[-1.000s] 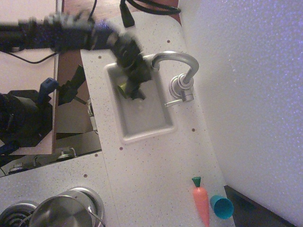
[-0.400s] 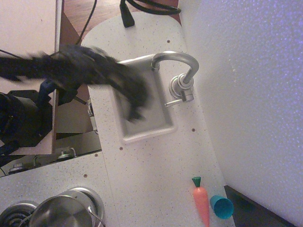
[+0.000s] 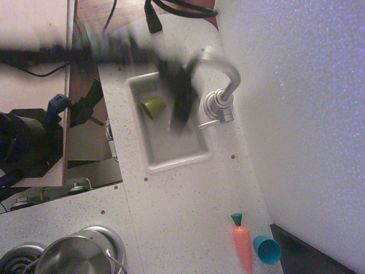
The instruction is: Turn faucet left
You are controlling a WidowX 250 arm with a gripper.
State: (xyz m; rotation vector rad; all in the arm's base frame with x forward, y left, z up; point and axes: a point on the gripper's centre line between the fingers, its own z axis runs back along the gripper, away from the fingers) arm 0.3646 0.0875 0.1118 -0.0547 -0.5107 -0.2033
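Observation:
The silver faucet (image 3: 223, 98) stands at the sink's right rim. Its gooseneck spout (image 3: 214, 63) arches left over the upper part of the white sink (image 3: 177, 160), and its thin lever (image 3: 206, 124) points left. My black arm comes in from the left, strongly blurred by motion. The gripper (image 3: 181, 111) hangs over the sink just left of the spout and the faucet base. The blur hides whether the fingers are open or shut and whether they touch the spout.
An olive-green cup (image 3: 153, 107) lies in the sink. A toy carrot (image 3: 242, 242) and a blue cup (image 3: 266, 249) lie at the lower right. A steel pot (image 3: 80, 254) sits on a burner at the lower left. Black cables (image 3: 154, 17) run along the top.
The arm swung from low over the sink's middle up and right, so the gripper is now next to the spout. The green cup is uncovered. The spout looks blurred near its tip.

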